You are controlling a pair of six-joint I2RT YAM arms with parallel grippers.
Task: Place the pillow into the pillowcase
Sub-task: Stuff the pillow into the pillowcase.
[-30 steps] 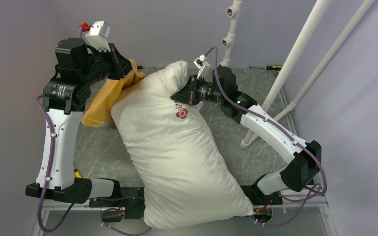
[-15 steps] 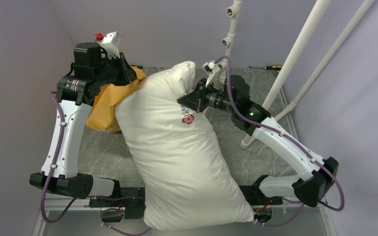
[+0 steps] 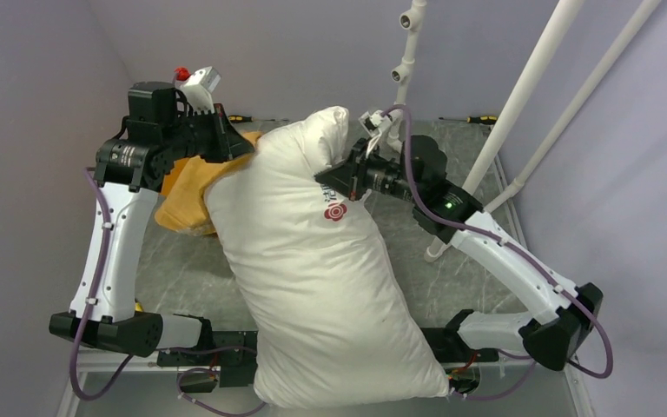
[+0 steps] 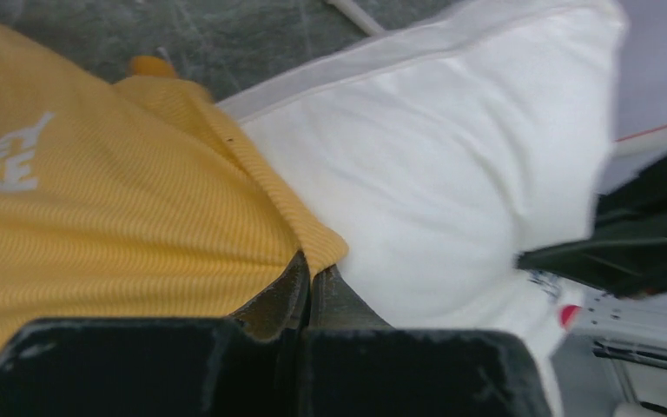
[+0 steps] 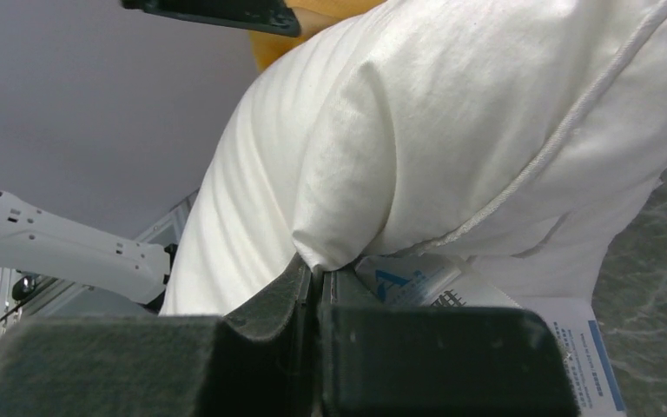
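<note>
The pillow (image 3: pixel 313 278) lies slantwise across the table (image 3: pixel 182 261), its near end hanging over the near edge between my two bases and its far end lifted toward the back wall, with the red round logo (image 3: pixel 336 213) facing up near that raised end. None of it that I can see is inside the pillowcase (image 3: pixel 193 187). The case sits bunched in an orange-yellow heap just left of the pillow's far end and touches its side. My left gripper (image 4: pixel 311 274) is pinched fully together on the ribbed hem of the pillowcase. From the left wrist view, that hem rests right against the white pillow fabric. My right gripper (image 5: pixel 317 268) is closed tight on a fold of the pillow's cover at its right far side, just above the piped seam. A small white tag (image 5: pixel 417 278) with blue print shows under the fold beside my fingers. Farther out, a screwdriver (image 3: pixel 485 118) lies at the table's far right edge, and white pipes (image 3: pixel 521 104) rise on the right side.
</note>
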